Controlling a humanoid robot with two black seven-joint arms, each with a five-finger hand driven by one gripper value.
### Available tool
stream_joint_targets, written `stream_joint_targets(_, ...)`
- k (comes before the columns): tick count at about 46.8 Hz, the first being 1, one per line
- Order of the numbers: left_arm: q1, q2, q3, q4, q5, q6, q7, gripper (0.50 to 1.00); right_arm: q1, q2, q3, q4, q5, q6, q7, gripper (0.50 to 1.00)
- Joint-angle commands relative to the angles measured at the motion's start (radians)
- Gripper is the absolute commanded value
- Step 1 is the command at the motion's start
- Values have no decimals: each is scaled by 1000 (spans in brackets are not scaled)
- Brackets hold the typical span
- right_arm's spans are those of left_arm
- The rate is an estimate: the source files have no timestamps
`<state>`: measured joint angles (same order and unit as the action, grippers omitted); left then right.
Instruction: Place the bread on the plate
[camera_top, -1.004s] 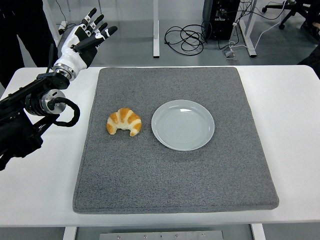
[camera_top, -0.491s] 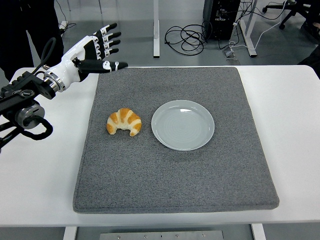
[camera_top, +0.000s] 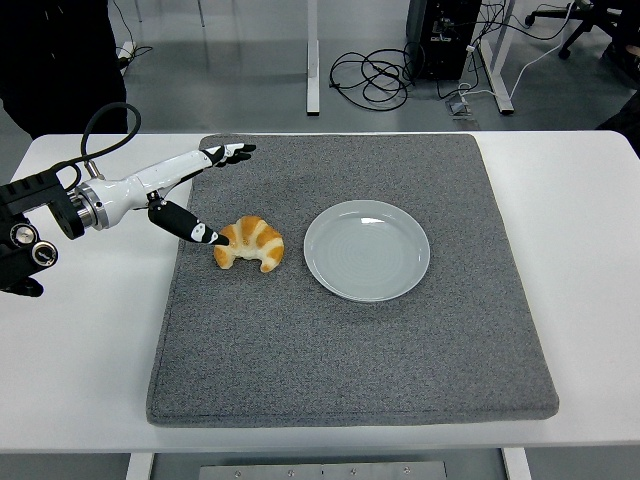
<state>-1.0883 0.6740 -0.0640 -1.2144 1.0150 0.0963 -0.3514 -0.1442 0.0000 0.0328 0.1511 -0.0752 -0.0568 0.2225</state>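
Left hand (camera_top: 190, 190) reaches in from the left edge over the desk (camera_top: 90, 340), low above the left side of the grey mat (camera_top: 350, 350), fingers (camera_top: 232, 153) spread and extended, holding nothing. Thumb tip sits just beside the left end of the bread (camera_top: 250, 243); contact can't be made out. Remaining fingers point rightward over the mat's far left corner area, well apart from the bread. Bread is a croissant lying on the mat left of centre, just left of the plate (camera_top: 367, 250), a narrow strip of mat between them. Plate is pale, round, nothing on it, near mat centre. Dark-clothed person (camera_top: 60, 60) stands at top left behind the desk.
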Motion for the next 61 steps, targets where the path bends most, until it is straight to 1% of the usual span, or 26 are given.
stream_joint_targets(1, 8, 1, 1, -7, 37, 20, -3, 999, 0, 0, 1, 1, 0, 0, 0, 1000)
stream_joint_targets(9, 22, -11, 1, -5, 106, 34, -4, 998, 0, 0, -1, 1, 0, 0, 0, 1000)
stream_joint_targets(10, 24, -13, 1, 1, 120, 43, -4, 995, 0, 0, -1, 1, 0, 0, 0, 1000)
stream_joint_targets(14, 36, -27, 7, 18, 180, 112, -6, 986, 0, 0, -1, 1, 0, 0, 0, 1000)
stream_joint_targets(16, 42, -37, 18, 26, 203, 126, -6, 984, 0, 0, 1, 1, 0, 0, 0, 1000)
stream_joint_targets(20, 44, -51, 29, 47, 223, 137, -6, 983, 0, 0, -1, -1, 0, 0, 0, 1000)
stream_joint_targets(35, 53, -83, 29, 88, 206, 169, -18, 986, 0, 0, -1, 1, 0, 0, 0, 1000)
stream_joint_targets(44, 74, -129, 30, 133, 208, 200, -18, 984, 0, 0, -1, 1, 0, 0, 0, 1000)
stream_joint_targets(52, 77, -162, 27, 141, 205, 204, -21, 983, 0, 0, 1, -1, -2, 0, 0, 1000)
stream_joint_targets(61, 93, -197, 27, 197, 205, 221, -37, 983, 0, 0, 1, -1, 0, 0, 0, 1000)
